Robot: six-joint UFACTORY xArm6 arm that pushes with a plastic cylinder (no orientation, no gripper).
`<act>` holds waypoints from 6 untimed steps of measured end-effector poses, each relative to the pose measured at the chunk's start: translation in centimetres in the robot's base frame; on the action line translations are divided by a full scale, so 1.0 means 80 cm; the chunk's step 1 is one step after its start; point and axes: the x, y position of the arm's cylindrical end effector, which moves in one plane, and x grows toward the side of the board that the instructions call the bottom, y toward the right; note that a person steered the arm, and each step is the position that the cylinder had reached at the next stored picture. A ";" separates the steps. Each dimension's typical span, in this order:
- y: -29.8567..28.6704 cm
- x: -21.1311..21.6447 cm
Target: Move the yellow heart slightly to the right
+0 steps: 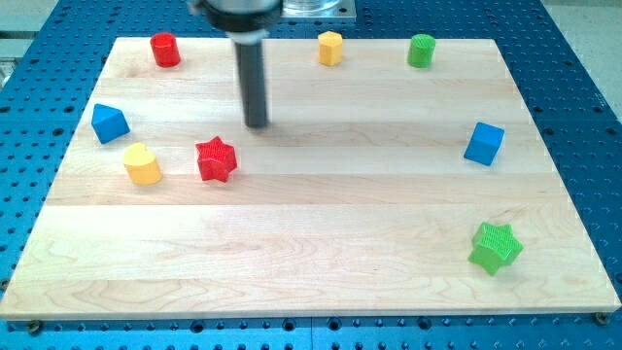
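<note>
Camera view, yellow heart (142, 164) near board's left edge, beside red star (216, 159)

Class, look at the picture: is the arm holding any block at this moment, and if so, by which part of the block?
Nothing is held. My tip stands apart from every block, up and to the view's right of the red star; the yellow heart lies untouched further left.

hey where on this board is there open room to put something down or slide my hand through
Widest bare stretch: the middle and bottom of the wooden board, between the red star and the blue cube, left of the green star. Crowded: the left side, where yellow heart, red star, blue block and my tip cluster.
</note>
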 end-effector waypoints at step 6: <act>-0.149 0.083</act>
